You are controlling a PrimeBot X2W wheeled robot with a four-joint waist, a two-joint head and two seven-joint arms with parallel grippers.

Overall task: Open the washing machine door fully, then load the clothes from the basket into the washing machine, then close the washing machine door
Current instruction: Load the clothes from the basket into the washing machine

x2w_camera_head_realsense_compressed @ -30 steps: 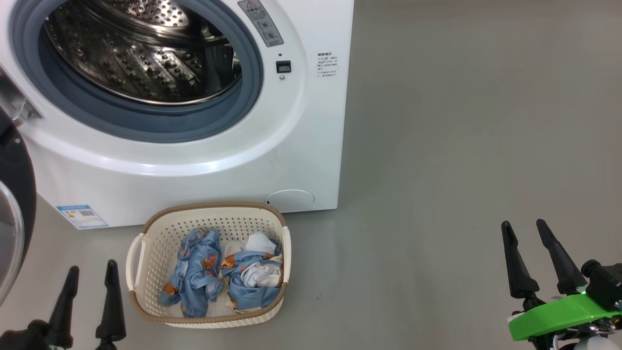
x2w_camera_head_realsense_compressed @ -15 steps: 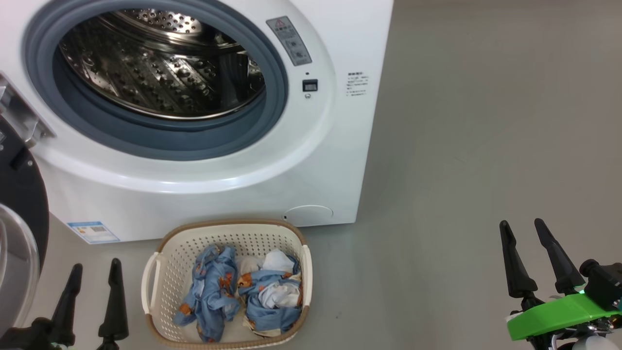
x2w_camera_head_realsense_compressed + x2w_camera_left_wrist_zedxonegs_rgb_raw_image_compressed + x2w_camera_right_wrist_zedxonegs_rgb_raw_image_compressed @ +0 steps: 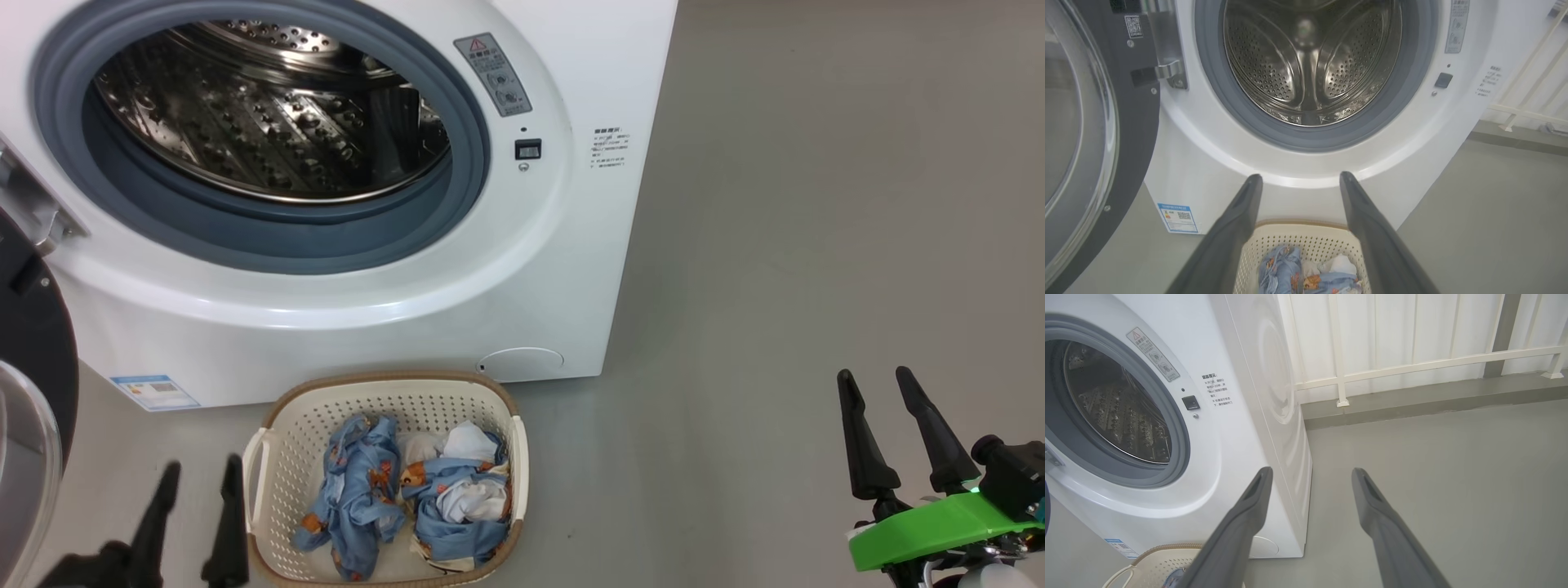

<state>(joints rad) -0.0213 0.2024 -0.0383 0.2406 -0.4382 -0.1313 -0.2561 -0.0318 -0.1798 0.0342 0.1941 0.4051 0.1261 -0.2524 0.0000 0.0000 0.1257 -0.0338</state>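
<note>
Judged soft, light, limp: clothes [image 3: 408, 506] in basket [image 3: 392, 390], prob. tangled. Best pinched at raised fold atop heap. L gripper [image 3: 203, 462], R gripper [image 3: 873, 372]: both wide, empty.

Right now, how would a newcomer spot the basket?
Find the big white washing machine with its open drum. On the grey floor right before it stands the basket. It is cream, perforated, brown-rimmed, and holds crumpled light-blue clothes.
</note>
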